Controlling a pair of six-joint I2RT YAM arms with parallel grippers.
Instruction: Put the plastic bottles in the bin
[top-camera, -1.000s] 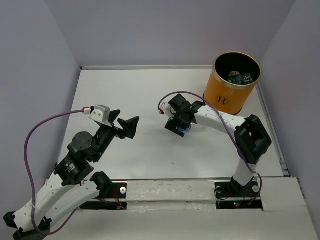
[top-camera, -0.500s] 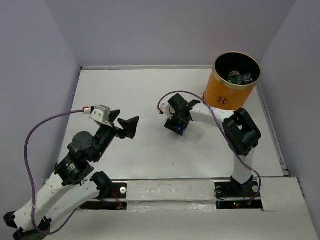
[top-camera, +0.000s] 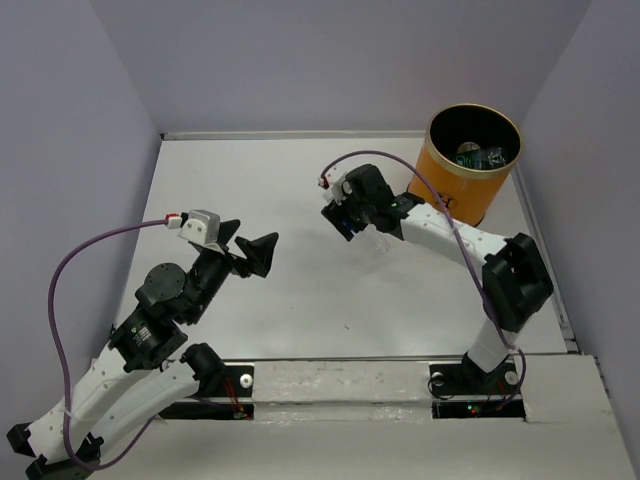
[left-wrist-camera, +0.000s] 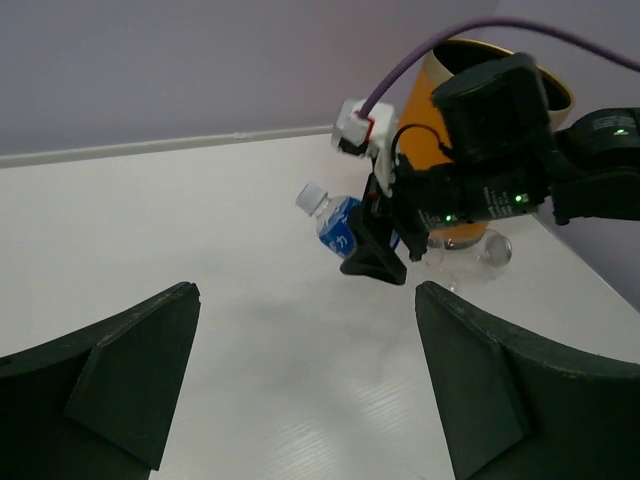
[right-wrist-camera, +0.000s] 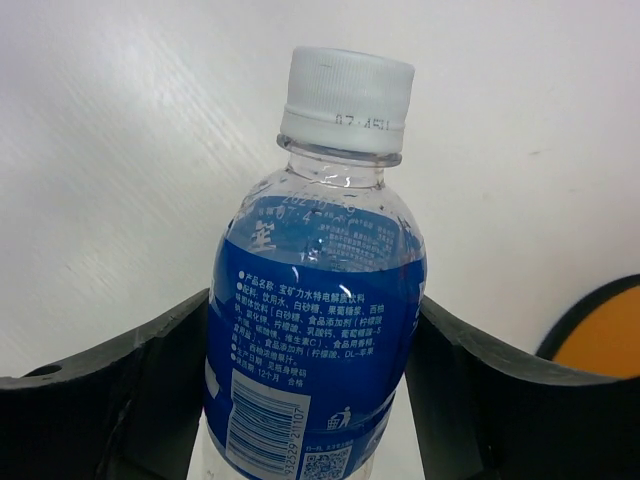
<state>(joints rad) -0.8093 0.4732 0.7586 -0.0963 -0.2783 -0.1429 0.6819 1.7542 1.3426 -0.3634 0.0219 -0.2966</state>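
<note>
A clear plastic bottle (right-wrist-camera: 315, 330) with a blue label and a white cap sits between the fingers (right-wrist-camera: 470, 375) of my right gripper (right-wrist-camera: 312, 345), which is shut on its labelled body. Seen from above, the right gripper (top-camera: 350, 212) holds the bottle (top-camera: 376, 240) at mid table, left of the bin (top-camera: 452, 196). The bin is a tall orange cylinder with a black inside, and other plastic bottles (top-camera: 480, 155) lie in it. In the left wrist view the held bottle (left-wrist-camera: 338, 222) is tilted, cap to the left. My left gripper (top-camera: 250, 250) stands open and empty over the left of the table.
Grey walls close the table on the left, back and right. The bin (left-wrist-camera: 425, 110) stands in the far right corner. My right arm's purple cable (top-camera: 400, 175) arches between the gripper and the bin. White table (top-camera: 250, 180) lies between the two grippers.
My right gripper has closed on the blue-label bottle and carried it away from the arm bases, toward the far side of the table. The left arm has not moved.
</note>
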